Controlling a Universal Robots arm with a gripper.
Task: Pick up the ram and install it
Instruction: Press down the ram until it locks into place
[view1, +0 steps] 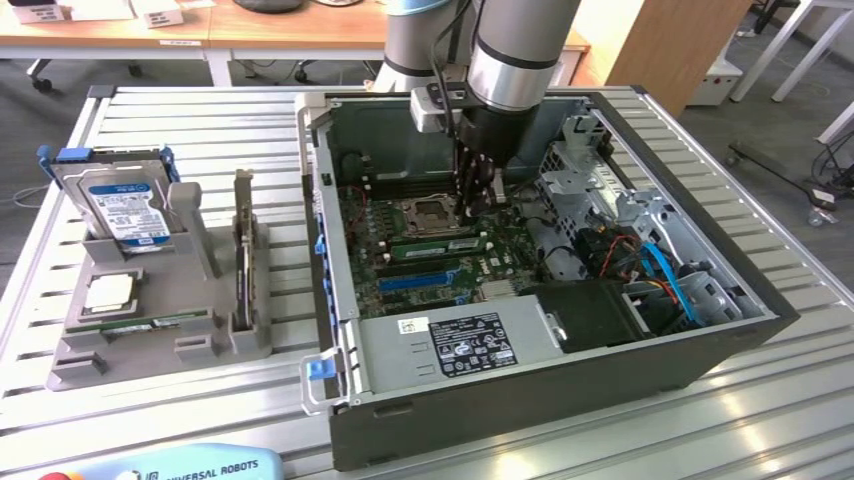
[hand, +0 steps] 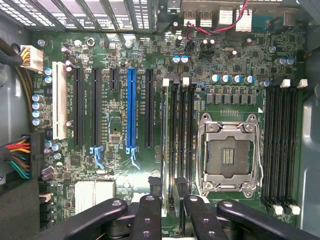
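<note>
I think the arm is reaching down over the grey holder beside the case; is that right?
Not quite. The exterior view shows the arm reaching down into the open case, above the motherboard; the grey holder stands apart on that view's left.

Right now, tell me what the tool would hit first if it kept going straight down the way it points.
Probably the black memory slots beside the silver CPU socket, straight below the tool; how near it hangs is unclear.
</note>
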